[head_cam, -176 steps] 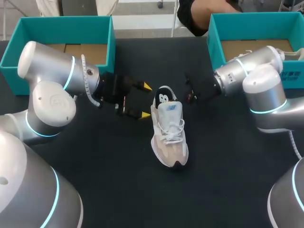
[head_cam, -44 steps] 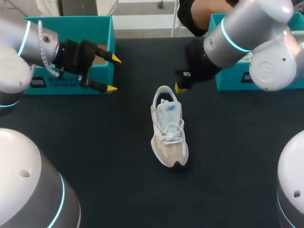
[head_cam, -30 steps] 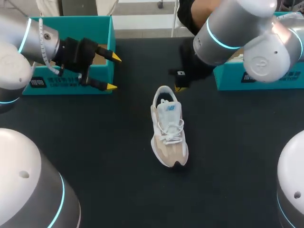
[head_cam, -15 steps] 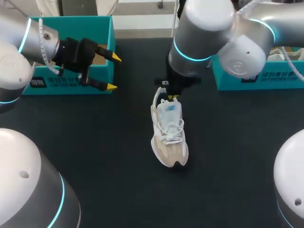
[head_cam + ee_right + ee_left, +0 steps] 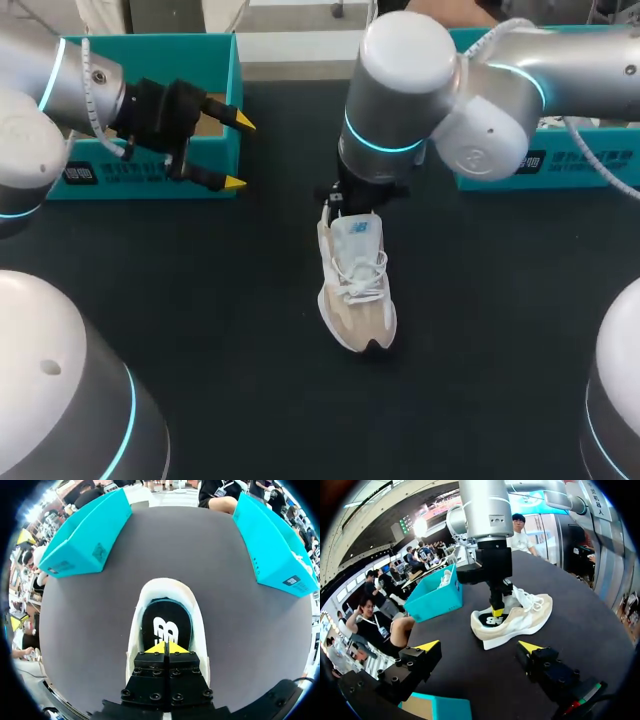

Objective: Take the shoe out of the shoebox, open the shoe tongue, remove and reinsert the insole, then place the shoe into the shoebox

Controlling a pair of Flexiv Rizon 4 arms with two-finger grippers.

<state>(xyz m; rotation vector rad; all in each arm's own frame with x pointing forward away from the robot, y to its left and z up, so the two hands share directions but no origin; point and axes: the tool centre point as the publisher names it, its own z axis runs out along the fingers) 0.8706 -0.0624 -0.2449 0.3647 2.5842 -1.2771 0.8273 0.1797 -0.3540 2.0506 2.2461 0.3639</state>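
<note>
One beige-and-white shoe (image 5: 357, 290) lies on the dark table (image 5: 200, 320), toe toward the robot. It sits between two teal shoeboxes and apart from both: the left box (image 5: 140, 48) and the right box (image 5: 545, 165). Each box carries a small label, its print too small to make out. The black insole (image 5: 166, 620) bears a white logo. The right gripper (image 5: 166, 648) has its yellow tips pressed together, dipped into the heel opening over the insole. The left gripper (image 5: 239, 153) hangs spread wide beside the left box, holding nothing.
</note>
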